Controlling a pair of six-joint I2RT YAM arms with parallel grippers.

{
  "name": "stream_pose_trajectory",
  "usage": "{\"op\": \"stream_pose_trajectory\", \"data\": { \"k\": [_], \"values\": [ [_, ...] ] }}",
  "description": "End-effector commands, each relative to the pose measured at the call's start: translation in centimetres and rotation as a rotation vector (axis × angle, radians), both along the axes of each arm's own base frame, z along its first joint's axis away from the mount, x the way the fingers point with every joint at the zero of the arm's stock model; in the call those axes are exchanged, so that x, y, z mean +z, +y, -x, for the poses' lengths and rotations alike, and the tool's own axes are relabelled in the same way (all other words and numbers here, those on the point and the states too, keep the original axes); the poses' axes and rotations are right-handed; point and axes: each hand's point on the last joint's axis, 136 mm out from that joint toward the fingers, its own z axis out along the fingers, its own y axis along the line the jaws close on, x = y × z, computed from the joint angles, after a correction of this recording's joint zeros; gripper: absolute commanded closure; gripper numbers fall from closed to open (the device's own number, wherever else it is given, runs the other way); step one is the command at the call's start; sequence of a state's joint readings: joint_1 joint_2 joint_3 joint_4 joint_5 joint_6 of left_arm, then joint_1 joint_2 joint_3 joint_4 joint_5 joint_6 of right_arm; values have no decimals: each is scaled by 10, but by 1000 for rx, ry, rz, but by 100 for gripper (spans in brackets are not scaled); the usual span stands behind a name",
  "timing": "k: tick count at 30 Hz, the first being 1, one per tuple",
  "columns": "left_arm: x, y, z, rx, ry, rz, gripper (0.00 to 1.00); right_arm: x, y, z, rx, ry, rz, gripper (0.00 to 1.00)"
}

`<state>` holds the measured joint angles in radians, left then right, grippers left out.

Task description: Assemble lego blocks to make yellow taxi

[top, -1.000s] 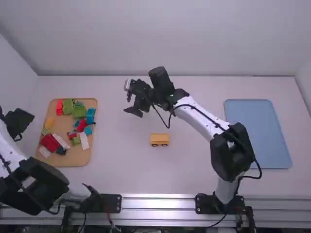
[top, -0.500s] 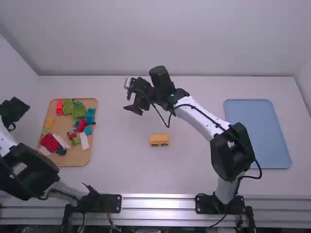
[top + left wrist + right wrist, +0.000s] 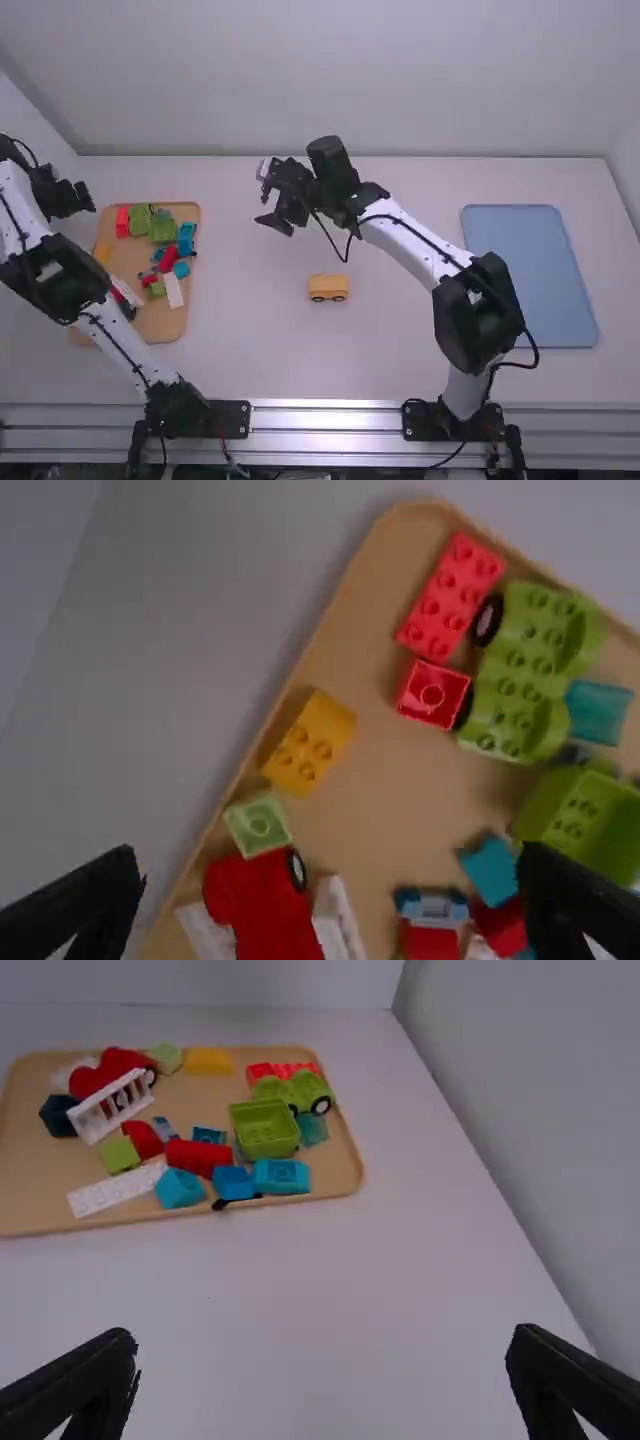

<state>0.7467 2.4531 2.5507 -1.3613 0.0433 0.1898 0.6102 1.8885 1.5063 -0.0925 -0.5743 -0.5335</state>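
pincer on left arm [image 3: 86, 198] hangs spread near the tan tray [image 3: 126, 262], right pincer [image 3: 274, 223] spread too.

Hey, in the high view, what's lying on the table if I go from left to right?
Tan tray of loose blocks → small yellow toy car → blue tray.

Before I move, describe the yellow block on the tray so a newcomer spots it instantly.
On the left of the table is a tan tray. Near its left edge, beside a small green block, lies a studded yellow block, the tray's only yellow one.
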Motion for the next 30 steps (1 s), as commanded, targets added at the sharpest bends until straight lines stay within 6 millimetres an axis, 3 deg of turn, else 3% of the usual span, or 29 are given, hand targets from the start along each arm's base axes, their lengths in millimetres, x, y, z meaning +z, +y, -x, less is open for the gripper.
{"op": "stream_pose_trajectory", "data": {
  "k": [1,4,7,12,16,30],
  "values": [
    [-27,3,-1,-148,58,4,2,31,0,-2,-9,-43,-42,1],
    [-57,4,-2,-222,93,24,16,31,0,-2,-9,-43,-42,1],
    [-75,3,-1,-246,108,36,23,32,1,-1,-5,-47,-45,1],
    [-97,5,2,-248,137,29,47,32,0,-3,-9,-48,-45,1],
    [-108,3,5,-270,149,40,57,32,0,-2,-8,-48,-45,1],
    [-114,1,7,-293,158,46,60,31,-1,-2,-9,-43,-41,1]
  ]
}}
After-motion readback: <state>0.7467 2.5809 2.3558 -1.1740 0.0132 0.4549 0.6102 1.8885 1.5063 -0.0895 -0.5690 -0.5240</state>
